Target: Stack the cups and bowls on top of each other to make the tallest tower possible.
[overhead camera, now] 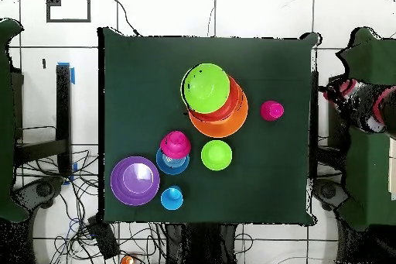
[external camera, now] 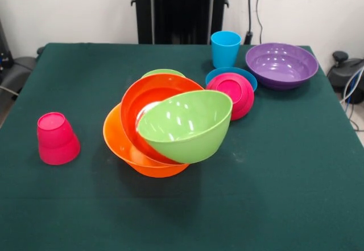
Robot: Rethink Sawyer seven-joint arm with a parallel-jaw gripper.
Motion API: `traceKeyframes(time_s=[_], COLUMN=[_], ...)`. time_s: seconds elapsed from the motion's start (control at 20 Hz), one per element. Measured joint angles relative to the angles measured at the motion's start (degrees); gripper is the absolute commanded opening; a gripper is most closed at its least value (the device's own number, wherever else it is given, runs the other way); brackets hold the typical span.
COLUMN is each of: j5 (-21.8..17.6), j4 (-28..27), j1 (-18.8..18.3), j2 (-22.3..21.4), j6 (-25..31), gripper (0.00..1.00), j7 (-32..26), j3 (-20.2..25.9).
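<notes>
Green table w/ tilted bowl stack, red-pink cup apart; fingers out of frame, can't tell their state

Front view. At centre we see the tower: its base bowl rests on the table, a second bowl sits tilted in it, and a third bowl leans in that one. A small bowl lies just behind. Left of the tower, well apart, stands an inverted cup. To the right rear, a small upturned bowl rests on another small bowl; behind them stands an upright cup, with a large bowl to its right.
</notes>
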Motion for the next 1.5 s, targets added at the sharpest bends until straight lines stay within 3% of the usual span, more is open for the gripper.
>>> traceKeyframes(time_s=[0.45,0.95,1.5], j5=[-3.7,-6.5,-7.3], j4=[-5.0,-8.2,-13.5], j1=[0.0,0.0,0.7], j2=[6.5,10.9,15.7], j6=[-2.6,-2.8,-3.0], gripper=[1.0,1.0,1.0], j7=[0.0,0.0,0.0], j3=[2.0,3.0,3.8])
